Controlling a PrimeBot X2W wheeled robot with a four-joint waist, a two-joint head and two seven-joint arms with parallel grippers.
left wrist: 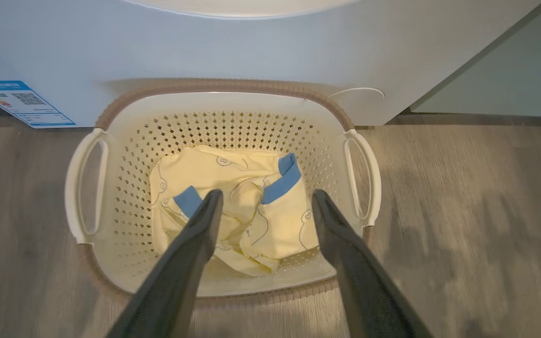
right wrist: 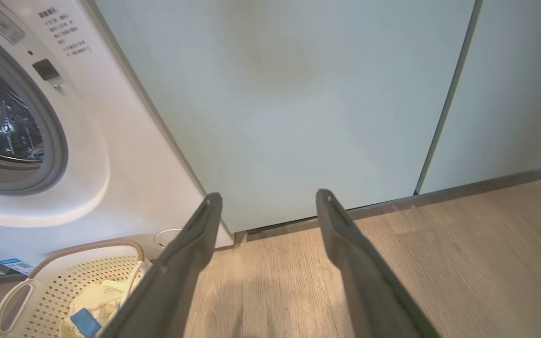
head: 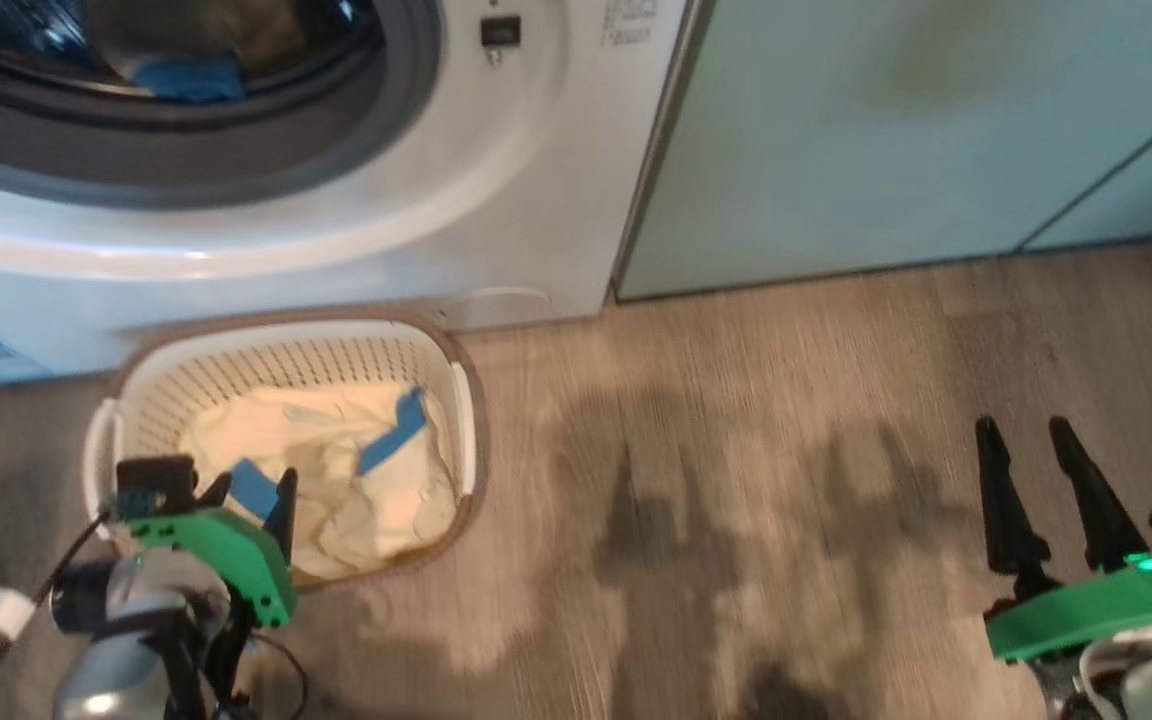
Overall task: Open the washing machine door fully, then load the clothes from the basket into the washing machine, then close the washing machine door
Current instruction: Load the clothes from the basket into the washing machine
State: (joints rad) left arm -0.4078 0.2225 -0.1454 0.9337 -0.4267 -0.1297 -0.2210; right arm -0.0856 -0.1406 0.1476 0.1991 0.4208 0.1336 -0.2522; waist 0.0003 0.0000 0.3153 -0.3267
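Clothes: pale yellow garments with blue patches (left wrist: 233, 173), bunched in a small pile on the bottom of the basket, nearer its front wall than its back wall.
Basket: cream with perforated sides, a brown rim (left wrist: 223, 87) and white handles on two sides; it stands on the floor just in front of the washing machine, its back rim close to the machine's lower panel.
Washing machine: white front (head: 496, 200) behind the basket. Its grey-rimmed drum mouth (head: 266, 160) is uncovered, and a blue piece of fabric (head: 191, 78) shows inside.
Sticker: small blue label (left wrist: 21, 103) low on the machine's front, to the left of the basket.
Left gripper: over the basket (left wrist: 266, 197), fingers spread wide and holding nothing. In the left wrist view the two tips frame the pile; whether they touch the fabric cannot be told.
Right gripper: well to the right of the basket (head: 1023, 430), fingers spread and empty, above bare floor and pointing toward the cabinets.
Floor: grey-brown wood-look boards (head: 736, 450), with soft shadows of the arms.
Cabinets: pale green flat fronts (head: 886, 130), directly right of the washing machine.
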